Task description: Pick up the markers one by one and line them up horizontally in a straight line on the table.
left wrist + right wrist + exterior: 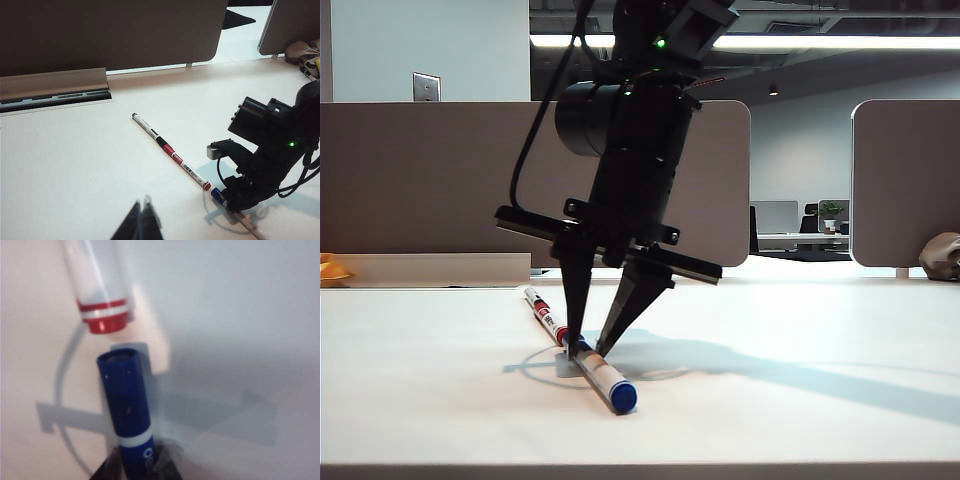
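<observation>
Currently on the last placement, by the look of it: right gripper (583, 350) down at the table (430, 390), fingers pinching the blue marker (603, 379) just behind the red marker (184, 167), which follows the black marker (146, 127) in one line. Left gripper (142, 210) pressed together, holding nothing, held high above the table. Next, likely: nudge blue end into line with red, let go, lift straight up without dragging it.

I see a blue marker (125, 405), white band, white barrel; red marker (102, 315) white with red end and stripe; black marker (147, 127) white-barrelled. White table (800, 400). Both grippers black: right gripper (588, 345), left gripper (141, 215).
</observation>
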{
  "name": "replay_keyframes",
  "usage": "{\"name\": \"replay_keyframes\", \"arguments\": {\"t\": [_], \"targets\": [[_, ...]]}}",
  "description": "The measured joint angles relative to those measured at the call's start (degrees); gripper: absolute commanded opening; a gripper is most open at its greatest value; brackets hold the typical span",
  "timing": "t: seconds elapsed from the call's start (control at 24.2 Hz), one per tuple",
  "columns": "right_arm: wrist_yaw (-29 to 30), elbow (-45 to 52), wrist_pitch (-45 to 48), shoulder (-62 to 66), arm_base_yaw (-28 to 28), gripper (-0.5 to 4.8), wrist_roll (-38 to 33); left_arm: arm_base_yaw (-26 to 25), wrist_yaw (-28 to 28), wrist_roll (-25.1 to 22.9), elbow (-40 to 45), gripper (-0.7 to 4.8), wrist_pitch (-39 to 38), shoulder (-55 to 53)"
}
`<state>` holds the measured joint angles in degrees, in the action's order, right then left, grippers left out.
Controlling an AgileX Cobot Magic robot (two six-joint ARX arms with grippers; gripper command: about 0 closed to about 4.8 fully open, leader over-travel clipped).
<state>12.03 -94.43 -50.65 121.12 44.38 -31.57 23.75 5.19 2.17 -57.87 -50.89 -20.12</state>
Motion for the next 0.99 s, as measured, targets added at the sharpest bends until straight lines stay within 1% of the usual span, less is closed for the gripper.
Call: {"name": "replay_keyframes", "arguments": {"t": [0.41, 0.45, 0.5, 0.54, 0.58, 0.7, 0.74, 0.83, 0.91, 0.95, 0.99], "targets": [[0.83, 0.11, 0.35, 0.04, 0.83, 1.1, 1.03, 0.0, 0.0, 0.0, 0.02, -0.04, 0.0, 0.0], [0.83, 0.11, 0.35, 0.04, 0.83, 1.32, 1.03, 0.0, 0.0, 0.0, 0.02, -0.04, 0.0, 0.0], [0.85, 0.11, 0.37, 0.04, 0.83, 1.87, 1.03, 0.0, 0.0, 0.0, 0.02, -0.04, 0.0, 0.0], [1.31, 0.09, 0.68, 0.04, 0.83, 1.99, 1.05, 0.0, 0.0, 0.0, 0.02, -0.04, 0.0, 0.0], [1.73, 0.02, 0.98, 0.02, 0.87, 2.11, 1.03, 0.0, 0.0, 0.0, 0.02, -0.04, 0.0, 0.0], [1.79, 0.02, 1.11, -0.02, 0.94, 2.13, 1.05, 0.0, 0.0, 0.0, 0.02, -0.04, 0.0, 0.0], [1.66, 0.02, 1.11, -0.02, 0.94, 2.2, 1.07, 0.0, 0.0, 0.0, 0.02, -0.04, 0.0, 0.0], [1.46, 0.02, 1.14, -0.02, 0.98, 2.51, 1.07, 0.0, 0.0, 0.0, 0.02, -0.04, 0.0, 0.0], [1.49, -0.04, 1.29, -0.09, 1.03, 2.57, 1.07, 0.0, 0.0, 0.0, 0.02, -0.04, 0.0, 0.0], [1.44, -0.04, 1.25, -0.09, 0.9, 2.74, 1.07, 0.0, 0.0, 0.0, 0.02, -0.04, 0.0, 0.0], [1.03, -0.04, 1.11, -0.09, 0.66, 2.79, 1.05, 0.0, 0.0, 0.0, 0.02, -0.04, 0.0, 0.0]]}}
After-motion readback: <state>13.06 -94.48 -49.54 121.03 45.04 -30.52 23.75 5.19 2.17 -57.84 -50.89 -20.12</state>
